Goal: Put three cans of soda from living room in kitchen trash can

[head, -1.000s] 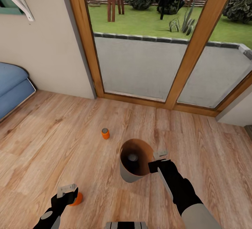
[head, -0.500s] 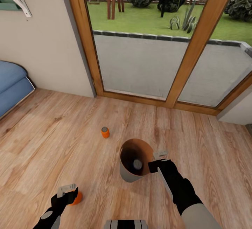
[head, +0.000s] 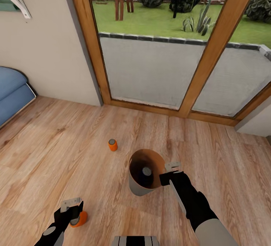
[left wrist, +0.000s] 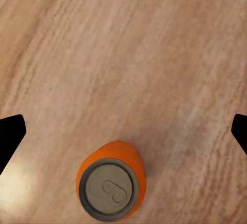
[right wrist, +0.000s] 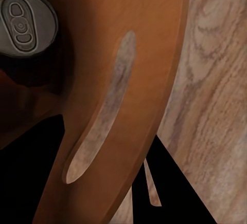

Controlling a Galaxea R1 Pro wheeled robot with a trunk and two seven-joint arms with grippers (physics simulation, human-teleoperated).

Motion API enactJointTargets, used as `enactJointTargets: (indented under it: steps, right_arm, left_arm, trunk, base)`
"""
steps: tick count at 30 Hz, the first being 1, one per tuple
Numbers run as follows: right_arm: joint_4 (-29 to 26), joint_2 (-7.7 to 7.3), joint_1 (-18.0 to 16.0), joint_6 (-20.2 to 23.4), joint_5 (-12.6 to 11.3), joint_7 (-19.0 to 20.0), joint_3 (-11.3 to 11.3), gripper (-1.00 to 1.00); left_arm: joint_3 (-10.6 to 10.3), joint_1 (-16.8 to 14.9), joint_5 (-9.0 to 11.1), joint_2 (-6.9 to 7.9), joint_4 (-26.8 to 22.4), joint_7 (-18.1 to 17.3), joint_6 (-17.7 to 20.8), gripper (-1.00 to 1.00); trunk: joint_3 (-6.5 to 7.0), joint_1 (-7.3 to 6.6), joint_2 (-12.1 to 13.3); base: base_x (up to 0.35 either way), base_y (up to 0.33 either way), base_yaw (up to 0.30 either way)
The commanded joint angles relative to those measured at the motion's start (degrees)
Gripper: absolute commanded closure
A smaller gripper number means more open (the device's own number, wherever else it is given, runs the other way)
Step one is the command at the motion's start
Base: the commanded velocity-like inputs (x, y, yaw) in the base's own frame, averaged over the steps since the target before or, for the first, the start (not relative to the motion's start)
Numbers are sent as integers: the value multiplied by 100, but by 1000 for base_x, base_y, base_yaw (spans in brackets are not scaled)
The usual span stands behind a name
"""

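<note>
The right gripper [head: 169,173] clamps the rim of the trash can [head: 140,189] — a can [head: 146,171] stands inside. The left gripper [head: 72,205] hangs spread wide over an orange can [head: 79,219]. Another orange can [head: 112,144] stands at the bin's ten o'clock, apart.

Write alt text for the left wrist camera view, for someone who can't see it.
An upright orange soda can with a silvery-grey top stands on a reddish-brown wood floor, seen from straight above. The dark tips of the left gripper's fingers sit wide apart at either side, not touching the can.
</note>
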Motion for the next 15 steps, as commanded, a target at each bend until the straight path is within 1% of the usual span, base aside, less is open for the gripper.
enactJointTargets:
  steps: [1,15]
  right_arm:
    - [-3,1,-1,-10,-59,54,2,100]
    - [-3,1,-4,-10,-59,54,4,100]
  left_arm:
    - [0,0,0,6,0,0,0,-100]
    - [0,0,0,19,17,0,0,-100]
  trunk:
    - [-6,0,0]
    - [-128,0,0]
  base:
    - [4,0,0]
    - [1,0,0]
